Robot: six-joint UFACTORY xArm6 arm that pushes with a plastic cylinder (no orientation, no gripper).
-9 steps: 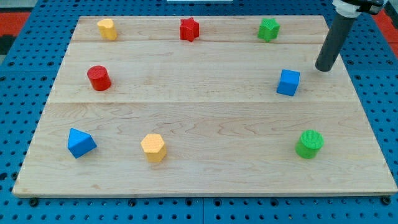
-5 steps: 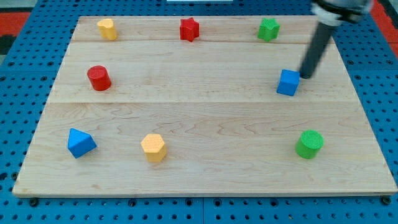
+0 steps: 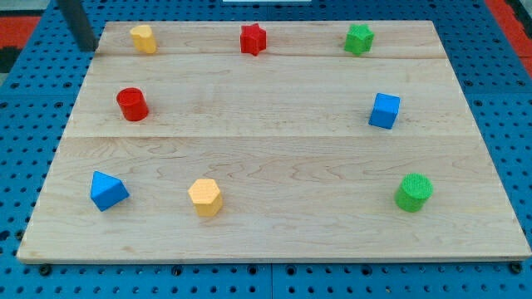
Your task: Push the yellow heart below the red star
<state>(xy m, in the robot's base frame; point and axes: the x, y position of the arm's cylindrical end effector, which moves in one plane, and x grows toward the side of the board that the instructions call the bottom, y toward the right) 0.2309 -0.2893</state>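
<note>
The yellow heart sits near the board's top left corner. The red star sits at the view's top centre, well to the right of the heart. My rod comes down at the view's top left, and my tip rests just off the board's left edge, a short way left of the yellow heart and apart from it.
A red cylinder lies below the heart. A green star is at the top right, a blue cube at the right, a green cylinder at the bottom right, a yellow hexagon and a blue triangle at the bottom left.
My tip has swept from beside the blue cube at the right across to the top left, beside the yellow heart. No block has visibly moved.
</note>
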